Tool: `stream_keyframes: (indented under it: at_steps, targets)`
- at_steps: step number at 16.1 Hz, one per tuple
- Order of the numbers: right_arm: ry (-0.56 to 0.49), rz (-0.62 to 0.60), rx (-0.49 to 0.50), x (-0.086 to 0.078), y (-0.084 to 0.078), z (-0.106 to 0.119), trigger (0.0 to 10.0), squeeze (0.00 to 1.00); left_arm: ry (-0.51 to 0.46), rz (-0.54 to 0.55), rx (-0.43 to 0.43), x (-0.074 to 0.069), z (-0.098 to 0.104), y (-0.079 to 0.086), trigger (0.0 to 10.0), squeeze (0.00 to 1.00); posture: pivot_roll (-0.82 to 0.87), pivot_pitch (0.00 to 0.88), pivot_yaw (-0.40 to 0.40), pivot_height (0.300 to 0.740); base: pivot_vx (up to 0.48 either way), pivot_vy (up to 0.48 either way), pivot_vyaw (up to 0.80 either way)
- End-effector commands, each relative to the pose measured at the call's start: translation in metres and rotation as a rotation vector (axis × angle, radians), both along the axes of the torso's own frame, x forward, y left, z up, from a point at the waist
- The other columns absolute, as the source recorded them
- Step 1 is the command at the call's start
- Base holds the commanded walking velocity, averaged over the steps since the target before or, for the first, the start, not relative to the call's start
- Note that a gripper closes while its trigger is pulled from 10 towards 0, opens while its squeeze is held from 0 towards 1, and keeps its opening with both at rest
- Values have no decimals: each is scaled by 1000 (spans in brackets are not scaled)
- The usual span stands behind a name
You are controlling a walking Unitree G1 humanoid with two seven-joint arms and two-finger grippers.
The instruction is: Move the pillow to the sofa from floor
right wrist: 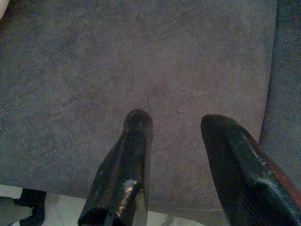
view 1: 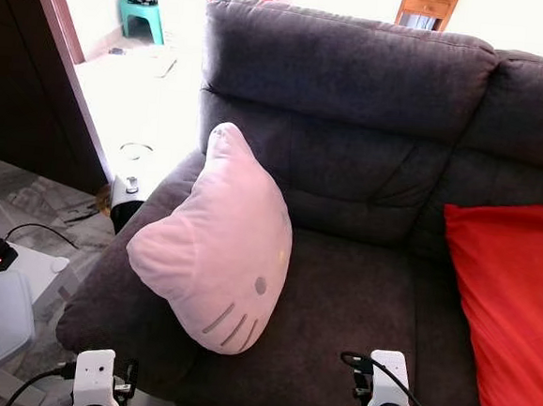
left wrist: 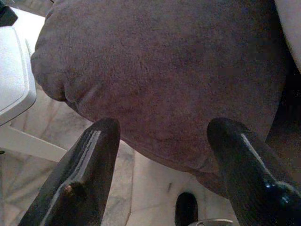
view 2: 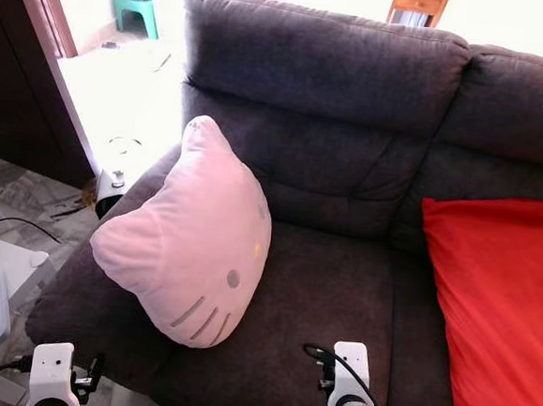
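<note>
Pink pillow (view 1: 219, 246) leaned on sofa (view 1: 340, 293) armrest, left of centre frame. My left gripper (left wrist: 162, 141) and right gripper (right wrist: 181, 136) spread apart, empty, low over armrest front and seat front respectively.

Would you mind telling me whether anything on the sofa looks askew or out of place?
The pink pillow sits tilted against the sofa armrest, overhanging its edge. Nothing looks spilled or damaged.

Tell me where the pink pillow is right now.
The pink pillow sits on the dark sofa, leaning against its left armrest and backrest, with the red cushion off to its right.
</note>
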State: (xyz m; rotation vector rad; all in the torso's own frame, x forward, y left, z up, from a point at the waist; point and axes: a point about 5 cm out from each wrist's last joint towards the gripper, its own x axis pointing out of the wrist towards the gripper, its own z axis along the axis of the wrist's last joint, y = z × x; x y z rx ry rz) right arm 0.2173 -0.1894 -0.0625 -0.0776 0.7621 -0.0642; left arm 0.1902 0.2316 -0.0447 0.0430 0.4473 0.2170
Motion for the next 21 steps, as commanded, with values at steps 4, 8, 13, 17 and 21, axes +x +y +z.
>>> stream_keyframes:
  at_steps: [4,8,13,17,21]
  targets:
    - [20,-12,-1,-3,-4,-2,10000,0,0,7,-7,-2,-1,1,10000,0,167,101,-52,740,-286,0,0]
    - [18,-17,-7,-3,-6,-1,10000,0,-2,9,-14,-3,-2,-1,10000,0,165,105,-53,740,-278,0,0]
    - [4,-13,-8,1,-5,1,10000,0,-6,17,-16,-2,-1,0,10000,0,164,109,-55,740,-277,0,0]
    - [-8,-10,-7,4,-3,3,10000,0,-7,24,-24,-2,-2,0,10000,0,163,110,-56,740,-281,0,0]
    - [-20,-10,-2,6,-3,4,10000,0,4,25,-21,-3,-3,0,10000,0,163,113,-59,740,-209,0,0]
